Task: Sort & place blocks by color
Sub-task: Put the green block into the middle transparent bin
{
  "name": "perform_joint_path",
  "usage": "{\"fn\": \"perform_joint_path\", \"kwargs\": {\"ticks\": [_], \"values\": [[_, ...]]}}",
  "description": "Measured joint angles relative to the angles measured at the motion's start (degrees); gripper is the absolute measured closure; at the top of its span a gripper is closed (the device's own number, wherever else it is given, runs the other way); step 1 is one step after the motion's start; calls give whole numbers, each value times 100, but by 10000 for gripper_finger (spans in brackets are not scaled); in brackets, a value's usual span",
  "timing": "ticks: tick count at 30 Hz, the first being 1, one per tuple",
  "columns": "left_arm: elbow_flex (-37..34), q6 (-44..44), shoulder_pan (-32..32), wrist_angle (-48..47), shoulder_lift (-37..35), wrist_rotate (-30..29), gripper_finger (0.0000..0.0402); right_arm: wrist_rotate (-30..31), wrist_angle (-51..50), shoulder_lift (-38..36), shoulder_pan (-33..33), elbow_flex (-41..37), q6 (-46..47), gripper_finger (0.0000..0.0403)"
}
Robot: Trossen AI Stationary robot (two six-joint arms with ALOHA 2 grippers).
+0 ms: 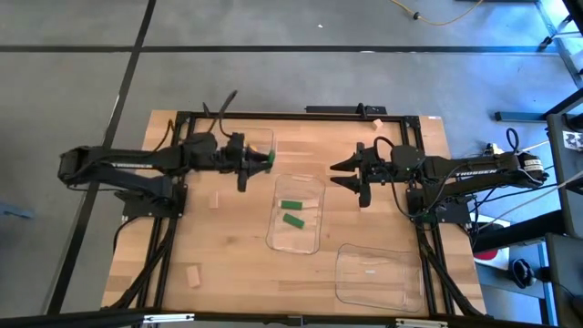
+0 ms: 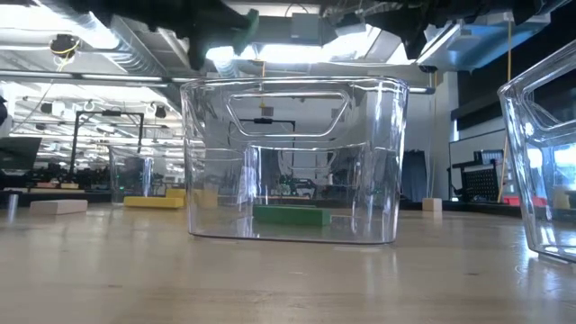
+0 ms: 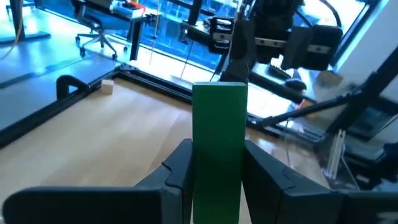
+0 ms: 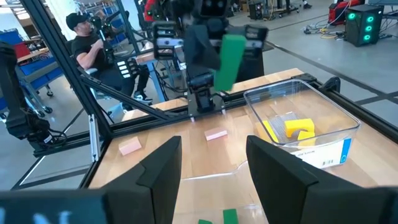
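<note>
My left gripper [image 1: 262,160] is raised above the table between the far tray and the middle tray, shut on a green oblong block [image 3: 219,140]. The right wrist view shows that block [image 4: 231,59] in the air too. Two more green blocks [image 1: 291,212] lie on the floor of the middle clear tray [image 1: 314,187]; one green block [image 2: 290,214] shows through its wall. Yellow blocks [image 4: 298,129] lie in the far tray [image 4: 323,102]. Tan blocks [image 1: 216,199] [image 1: 193,276] lie flat on the table. My right gripper [image 1: 349,173] hangs open, right of the middle tray. My left gripper pinches the green block between its two fingers [image 3: 180,177], on the block's two long sides [image 3: 205,168]. The fingers reach level from the table's left. The block is lifted clear and stands roughly upright, slightly tilted, its free end [image 3: 219,93] beyond the fingertips.
A third clear tray [image 1: 378,273] sits near the table's near right corner. Another tan block [image 1: 376,123] lies by the far edge. A black frame [image 1: 301,116] runs around the table. Bare wood lies left of the middle tray. A person [image 4: 87,43] sits beyond the table.
</note>
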Motion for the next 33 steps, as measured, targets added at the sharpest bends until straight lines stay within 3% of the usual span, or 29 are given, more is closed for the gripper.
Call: {"fn": "perform_joint_path", "kwargs": {"ticks": [7,25,29,33], "values": [[-23,-33,-90,1146,437,207,312,0,73,0,0,0,0,219],[-18,-39,-472,1227,493,-197,312,0,77,0,0,0,20,219],[348,-51,-666,885,741,-232,312,0,77,0,0,0,22,219],[1300,292,-927,-470,1444,-147,312,182,77,0,0,0,22,219]]}}
